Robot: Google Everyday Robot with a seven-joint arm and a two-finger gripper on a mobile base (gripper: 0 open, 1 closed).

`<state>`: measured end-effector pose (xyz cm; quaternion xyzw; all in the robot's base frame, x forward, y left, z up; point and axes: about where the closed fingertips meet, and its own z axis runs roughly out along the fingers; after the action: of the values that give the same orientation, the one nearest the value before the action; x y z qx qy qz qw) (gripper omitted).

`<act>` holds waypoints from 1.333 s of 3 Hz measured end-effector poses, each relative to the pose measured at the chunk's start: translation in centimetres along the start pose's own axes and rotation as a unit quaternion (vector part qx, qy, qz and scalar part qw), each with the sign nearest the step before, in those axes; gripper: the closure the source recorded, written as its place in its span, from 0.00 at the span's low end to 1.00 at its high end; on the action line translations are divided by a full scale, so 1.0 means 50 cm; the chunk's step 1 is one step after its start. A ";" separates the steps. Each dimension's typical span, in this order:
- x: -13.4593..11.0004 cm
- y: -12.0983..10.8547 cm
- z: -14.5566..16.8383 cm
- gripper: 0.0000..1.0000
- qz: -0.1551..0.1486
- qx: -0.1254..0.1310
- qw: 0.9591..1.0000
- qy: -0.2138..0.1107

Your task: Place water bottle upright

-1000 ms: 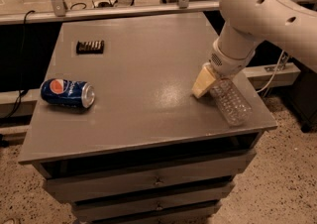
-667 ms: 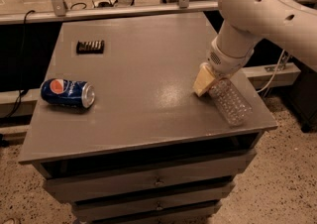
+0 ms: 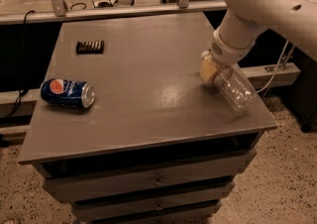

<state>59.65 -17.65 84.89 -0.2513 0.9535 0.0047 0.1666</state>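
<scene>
The water bottle is clear ribbed plastic and lies tilted near the right front edge of the grey table. Its base points to the front right, and its neck end is hidden inside my gripper. My gripper, with cream-coloured fingers, is at the bottle's upper left end and is shut on it. The white arm comes down from the upper right. The cap and label band are hidden.
A blue Pepsi can lies on its side at the table's left front. A small black ribbed object sits at the back left. A metal rail runs behind the table. Drawers lie below the top.
My gripper has moved slightly up and back with the bottle's neck end, and the bottle now sits a little higher and more tilted. The can has not moved.
</scene>
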 end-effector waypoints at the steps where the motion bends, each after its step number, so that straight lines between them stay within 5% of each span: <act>1: -0.114 -0.013 -0.056 1.00 -0.042 -0.047 0.993 -0.097; 2: -0.192 -0.013 -0.105 1.00 -0.080 -0.105 0.972 -0.192; 3: -0.235 0.003 -0.151 1.00 -0.124 -0.165 0.936 -0.286; 4: -0.244 0.018 -0.186 1.00 -0.167 -0.206 0.894 -0.362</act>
<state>66.27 -11.89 97.49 -0.4165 0.7487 0.2641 0.4430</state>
